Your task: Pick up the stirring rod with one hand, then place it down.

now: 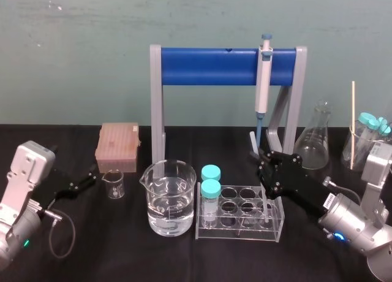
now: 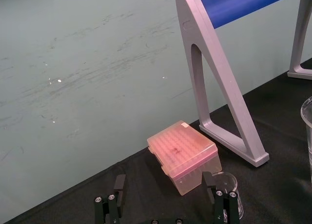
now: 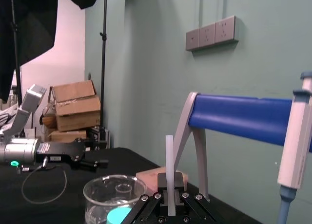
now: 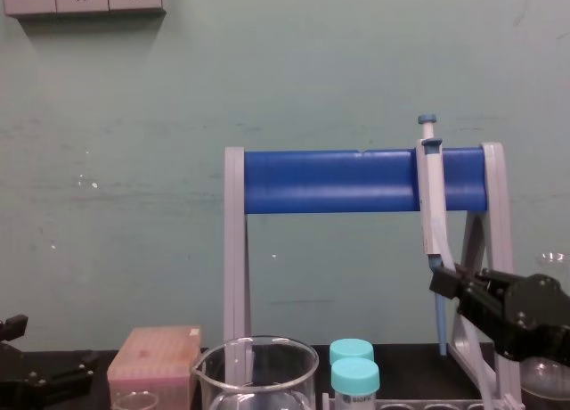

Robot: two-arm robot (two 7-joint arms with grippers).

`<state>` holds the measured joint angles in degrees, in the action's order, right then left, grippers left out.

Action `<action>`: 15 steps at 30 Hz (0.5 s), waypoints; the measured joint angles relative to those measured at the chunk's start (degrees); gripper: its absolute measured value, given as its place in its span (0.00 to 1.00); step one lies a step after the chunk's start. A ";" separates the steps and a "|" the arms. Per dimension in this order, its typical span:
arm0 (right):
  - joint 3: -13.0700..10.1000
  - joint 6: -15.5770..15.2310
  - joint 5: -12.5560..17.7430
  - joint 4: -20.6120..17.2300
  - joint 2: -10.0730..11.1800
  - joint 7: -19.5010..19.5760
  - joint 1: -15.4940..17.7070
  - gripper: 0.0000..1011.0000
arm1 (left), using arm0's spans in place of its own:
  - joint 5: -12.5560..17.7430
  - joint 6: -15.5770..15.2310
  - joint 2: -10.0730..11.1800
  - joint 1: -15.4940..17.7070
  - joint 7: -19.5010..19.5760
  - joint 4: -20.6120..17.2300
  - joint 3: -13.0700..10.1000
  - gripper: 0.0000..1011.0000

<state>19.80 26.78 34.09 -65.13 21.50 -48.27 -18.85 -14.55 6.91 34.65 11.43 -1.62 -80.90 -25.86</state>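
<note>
- Soft, even room light falls on the green wall (image 1: 73, 49) in the head and chest views.
- The black table (image 1: 79, 245) reads dark and matte, with shadows lost in it.
- Small bright glints sit on the large beaker (image 1: 170, 196) and the flask (image 1: 313, 141).
- In the right wrist view the far wall (image 3: 53, 53) is washed bright beside a dark drape (image 3: 24, 24).
- The stirring rod (image 3: 169, 160) shows pale and evenly lit.

black tabletop (image 1: 122, 251). on it, left to right: pink lidded box (image 1: 117, 146), small glass beaker (image 1: 114, 184), big beaker (image 1: 169, 197) part-filled with clear liquid, clear tube rack (image 1: 240, 219), glass flask (image 1: 313, 141). grey-and-blue stand (image 1: 208, 66) behind big beaker and rack.
</note>
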 joint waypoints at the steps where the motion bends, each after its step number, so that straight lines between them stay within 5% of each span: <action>1: 0.09 -0.03 -0.06 0.37 -0.05 -0.09 -0.16 0.07 | 0.00 0.00 0.00 0.00 0.00 0.00 0.00 0.99; 15: 1.46 -0.93 -0.92 4.68 -0.91 -1.05 -2.31 0.07 | 0.00 0.00 0.00 0.00 0.00 0.00 0.00 0.99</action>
<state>21.26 25.84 33.17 -60.45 20.59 -49.32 -21.16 -14.55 6.91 34.65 11.43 -1.62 -80.90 -25.86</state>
